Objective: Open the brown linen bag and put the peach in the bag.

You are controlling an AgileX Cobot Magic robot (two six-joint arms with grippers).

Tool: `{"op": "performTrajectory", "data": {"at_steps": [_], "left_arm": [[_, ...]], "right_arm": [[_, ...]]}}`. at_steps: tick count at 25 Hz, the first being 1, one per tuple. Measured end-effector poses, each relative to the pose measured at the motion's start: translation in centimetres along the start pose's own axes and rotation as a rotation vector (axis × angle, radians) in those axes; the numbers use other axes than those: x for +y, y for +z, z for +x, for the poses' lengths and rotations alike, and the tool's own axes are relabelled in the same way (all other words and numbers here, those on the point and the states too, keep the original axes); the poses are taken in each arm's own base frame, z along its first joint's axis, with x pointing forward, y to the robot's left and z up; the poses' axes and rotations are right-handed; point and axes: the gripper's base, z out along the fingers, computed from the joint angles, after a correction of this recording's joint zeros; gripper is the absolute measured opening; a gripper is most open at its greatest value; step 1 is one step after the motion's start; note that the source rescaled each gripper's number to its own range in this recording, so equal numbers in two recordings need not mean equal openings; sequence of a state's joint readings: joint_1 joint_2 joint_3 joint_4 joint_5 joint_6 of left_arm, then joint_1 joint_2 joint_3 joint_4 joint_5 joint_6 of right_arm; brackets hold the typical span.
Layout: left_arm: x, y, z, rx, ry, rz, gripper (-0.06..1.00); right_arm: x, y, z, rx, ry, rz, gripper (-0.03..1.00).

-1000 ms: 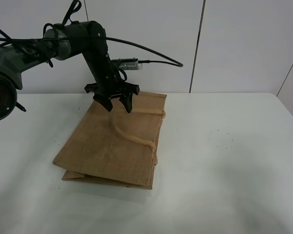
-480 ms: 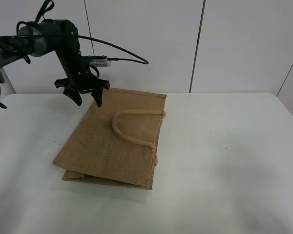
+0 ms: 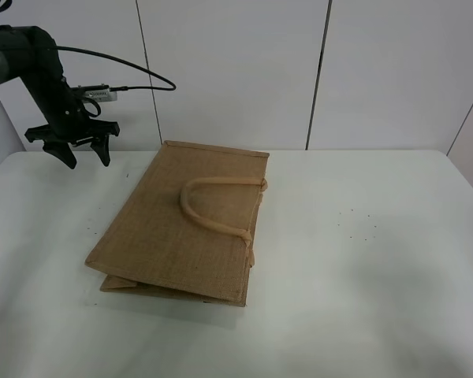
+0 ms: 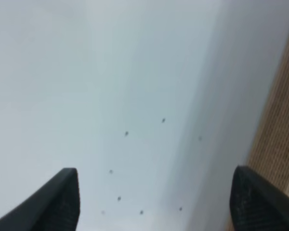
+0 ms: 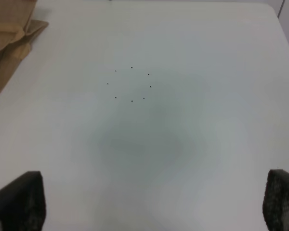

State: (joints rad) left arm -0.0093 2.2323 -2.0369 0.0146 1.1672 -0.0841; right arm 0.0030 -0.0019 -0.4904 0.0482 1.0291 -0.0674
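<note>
**Bag lies flat, both claws spread**

Exterior high: the brown linen bag (image 3: 181, 224) lies folded flat on the white table (image 3: 363, 276), one handle (image 3: 213, 206) looped on top. The left gripper (image 3: 83, 153) hangs far-left of it, spread and empty.

Left wrist: spread fingers (image 4: 62, 197) over bare table, the bag's edge alongside.

Right wrist: the right gripper (image 5: 154, 204), spread wide, over bare table; a corner of the bag shows.
</note>
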Motion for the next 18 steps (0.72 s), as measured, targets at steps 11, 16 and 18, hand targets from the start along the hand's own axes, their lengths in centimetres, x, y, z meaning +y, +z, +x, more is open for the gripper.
{"op": "performTrajectory", "data": {"at_steps": [11,16,18], "left_arm": [[0.5,-9.8,9.2,-0.048,0.002,0.006,0.84],[1.2,-13.1,16.6,-0.070,0.004,-0.001,0.84],[1.5,-13.9,19.7,-0.082,0.007,-0.001,0.84]], "right_arm": [[0.0,0.0,0.0,0.000,0.000,0.000,1.00],[0.0,0.0,0.0,0.000,0.000,0.000,1.00],[0.0,0.0,0.0,0.000,0.000,0.000,1.00]]}}
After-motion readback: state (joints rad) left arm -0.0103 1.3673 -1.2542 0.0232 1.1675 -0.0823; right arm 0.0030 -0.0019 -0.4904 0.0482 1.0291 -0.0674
